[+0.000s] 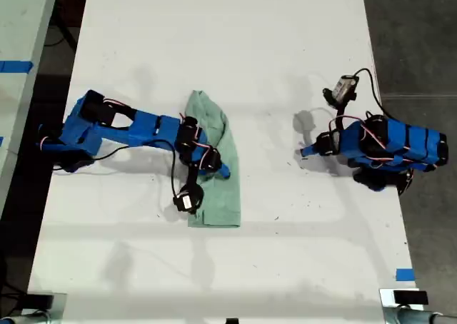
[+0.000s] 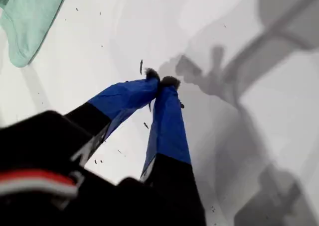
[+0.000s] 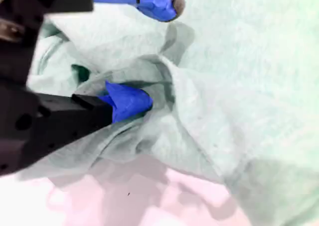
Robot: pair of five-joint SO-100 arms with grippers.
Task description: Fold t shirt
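Second wrist view, pincer tip (image 3: 130, 100) buried in t shirt (image 3: 239, 86)

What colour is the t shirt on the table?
Pale mint green, plain with no pattern; the t shirt is partly hidden by the left arm in the exterior view.

Both arms are showing blue printed shells with black servos and thin red-white wiring; gripper fingers (image 2: 167, 121) are wearing blue tape.
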